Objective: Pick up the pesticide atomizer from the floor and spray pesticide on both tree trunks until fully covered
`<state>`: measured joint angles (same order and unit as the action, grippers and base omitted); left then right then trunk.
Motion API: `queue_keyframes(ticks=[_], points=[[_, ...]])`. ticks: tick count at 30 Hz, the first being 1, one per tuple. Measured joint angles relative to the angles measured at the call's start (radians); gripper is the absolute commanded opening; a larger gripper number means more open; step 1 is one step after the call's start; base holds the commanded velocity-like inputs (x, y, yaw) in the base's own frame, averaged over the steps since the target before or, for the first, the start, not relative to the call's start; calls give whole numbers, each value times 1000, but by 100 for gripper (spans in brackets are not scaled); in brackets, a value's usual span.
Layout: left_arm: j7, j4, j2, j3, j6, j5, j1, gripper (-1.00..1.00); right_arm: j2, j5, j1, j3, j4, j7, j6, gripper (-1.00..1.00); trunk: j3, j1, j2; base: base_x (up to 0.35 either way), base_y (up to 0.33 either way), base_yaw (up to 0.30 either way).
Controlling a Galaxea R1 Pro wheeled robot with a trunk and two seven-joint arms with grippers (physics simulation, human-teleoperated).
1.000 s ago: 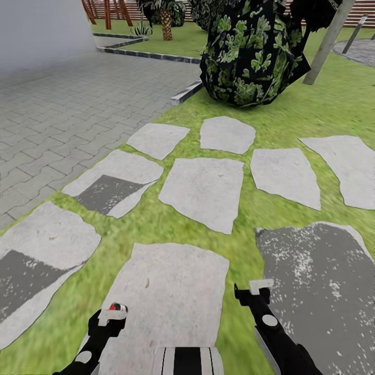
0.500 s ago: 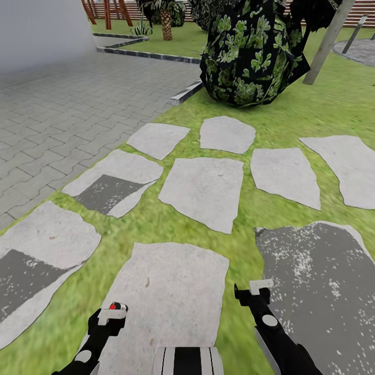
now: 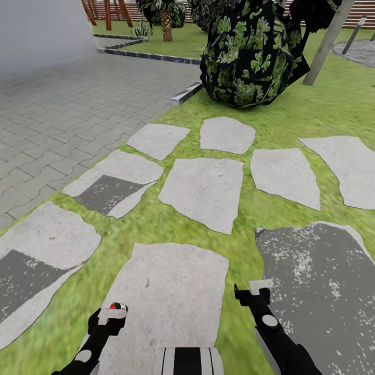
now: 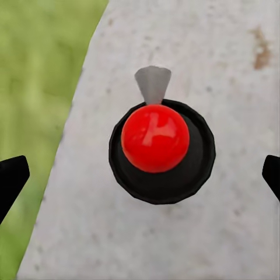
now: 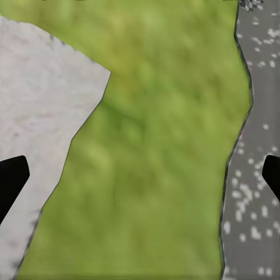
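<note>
The pesticide atomizer (image 4: 160,149), a black round body with a red ball top and a grey nozzle, stands on a pale paving stone (image 3: 166,291). My left gripper (image 4: 140,175) hangs straight over it, open, its black fingertips (image 4: 11,178) wide apart and clear of the body. In the head view the red top (image 3: 113,306) peeks out at the left gripper (image 3: 107,319). My right gripper (image 3: 255,292) is open over grass (image 5: 157,146) between two stones. One pale, leaning tree trunk (image 3: 325,44) rises at the far right.
Grey stepping stones lie scattered in the lawn (image 3: 156,219). A large dark leafy bush (image 3: 250,52) stands ahead, with brick paving (image 3: 62,114) to the left. Further back are a palm-like plant (image 3: 166,23) and a wooden fence (image 3: 362,8).
</note>
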<state>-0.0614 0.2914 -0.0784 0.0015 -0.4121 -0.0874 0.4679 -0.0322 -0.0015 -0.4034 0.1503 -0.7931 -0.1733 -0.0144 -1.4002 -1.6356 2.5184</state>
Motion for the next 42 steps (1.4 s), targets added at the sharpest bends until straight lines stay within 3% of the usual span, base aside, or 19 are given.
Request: queue_keyframes(ticks=[13, 14, 42], points=[[0, -3, -1, 0, 0, 0, 0, 100, 0, 0, 0, 0, -2, 0, 0, 100, 0, 0, 0, 27, 0, 0], [0, -3, -1, 0, 0, 0, 0, -100, 0, 0, 0, 0, -2, 0, 0, 100, 0, 0, 0, 1, 0, 0], [4, 1, 0, -3, 0, 0, 0, -100, 0, 0, 0, 0, -3, 0, 0, 100, 0, 0, 0, 0, 0, 0]])
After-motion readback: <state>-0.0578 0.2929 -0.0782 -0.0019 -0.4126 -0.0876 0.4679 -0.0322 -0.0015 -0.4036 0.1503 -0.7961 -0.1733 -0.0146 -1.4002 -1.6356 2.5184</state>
